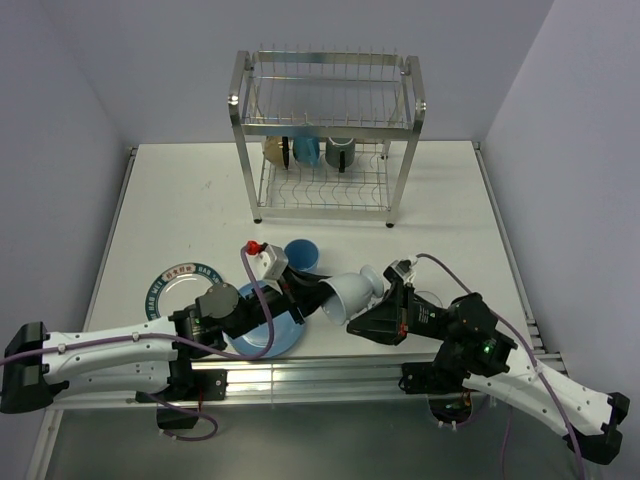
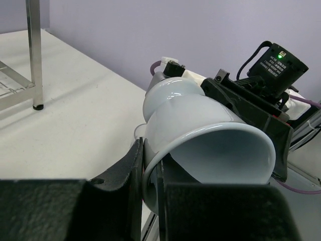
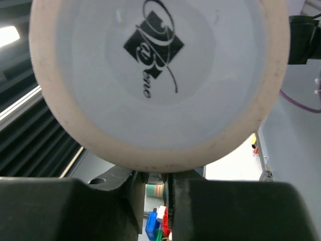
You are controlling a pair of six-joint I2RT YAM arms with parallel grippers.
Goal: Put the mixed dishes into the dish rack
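My left gripper is shut on the rim of the pale blue mug, one finger inside the mouth and one outside. It holds the mug on its side above the table's near edge. My right gripper lies against the mug's base end. The printed underside of the mug fills the right wrist view. The right jaws stand almost together just below it, and small coloured things in the background show in the thin gap. The dish rack stands at the back.
The blue plate lies under my left arm. The patterned-rim plate is at the left and the blue tumbler just beyond the mug. A clear glass stands by my right wrist. The rack's lower tier holds a cream cup, a blue cup and the dark mug.
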